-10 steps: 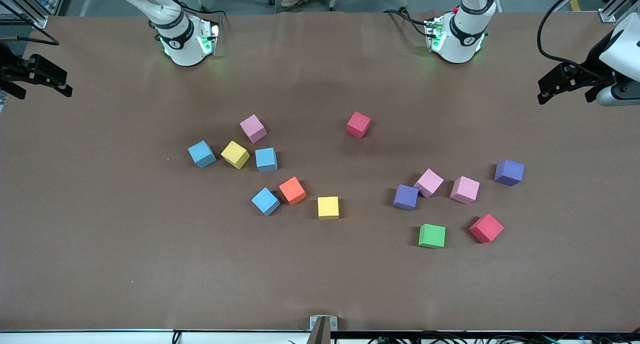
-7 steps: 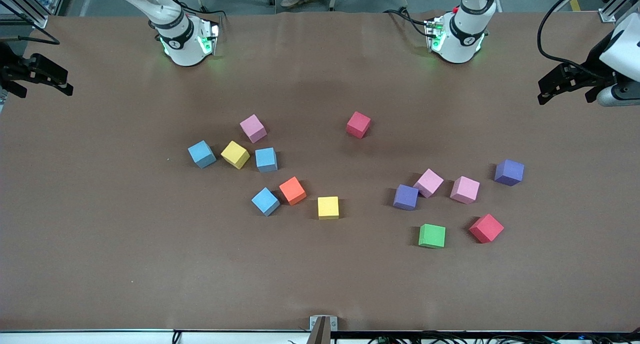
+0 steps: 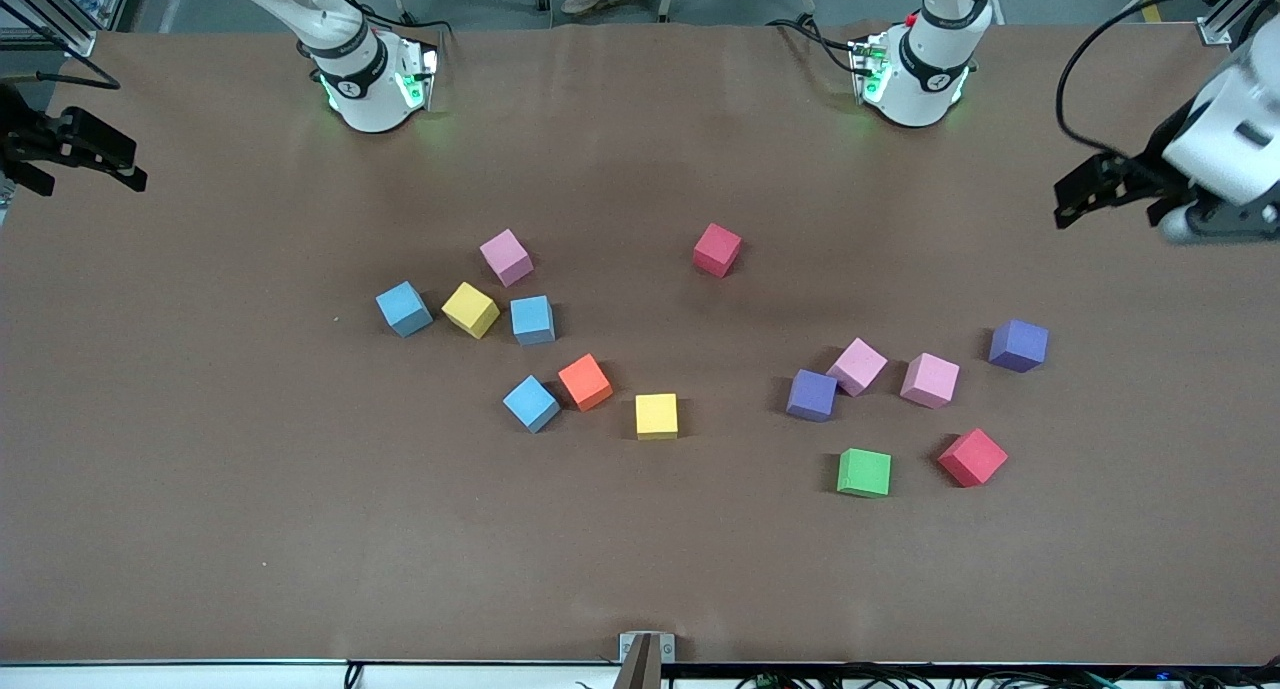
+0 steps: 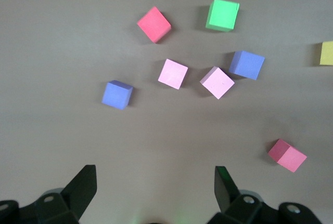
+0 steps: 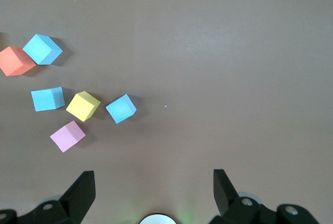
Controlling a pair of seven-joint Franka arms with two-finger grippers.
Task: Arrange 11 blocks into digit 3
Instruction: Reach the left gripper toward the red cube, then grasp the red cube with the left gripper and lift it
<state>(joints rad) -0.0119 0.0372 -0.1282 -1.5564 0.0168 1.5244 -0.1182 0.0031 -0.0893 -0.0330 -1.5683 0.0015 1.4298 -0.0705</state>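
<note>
1. Front view: fourteen blocks lie loose on the brown table (image 3: 200, 469); none form a digit.
2. Toward the right arm's end sit a pink block (image 3: 506, 257), a blue block (image 3: 404, 308), a yellow block (image 3: 470, 309) and a second blue block (image 3: 532, 320). Nearer the camera lie a third blue block (image 3: 531, 403), touching an orange block (image 3: 585, 382), and a second yellow block (image 3: 656, 416).
3. A red block (image 3: 717, 249) sits alone near the middle.
4. Toward the left arm's end lie a purple block (image 3: 811, 395) touching a second pink block (image 3: 857, 366), a third pink block (image 3: 930, 380), a second purple block (image 3: 1018, 345), a green block (image 3: 864, 472) and a second red block (image 3: 972, 457).
5. The left gripper (image 3: 1075, 194) hangs over the table's edge at its own end, the right gripper (image 3: 120, 169) likewise; both hold nothing.
6. Left wrist view: the left gripper's fingers (image 4: 83, 187) stand wide apart, empty, above bare table; red, green, pink and purple blocks lie farther off.
7. Right wrist view: the right gripper's fingers (image 5: 82, 190) stand wide apart, empty; the pink block lies closest.
</note>
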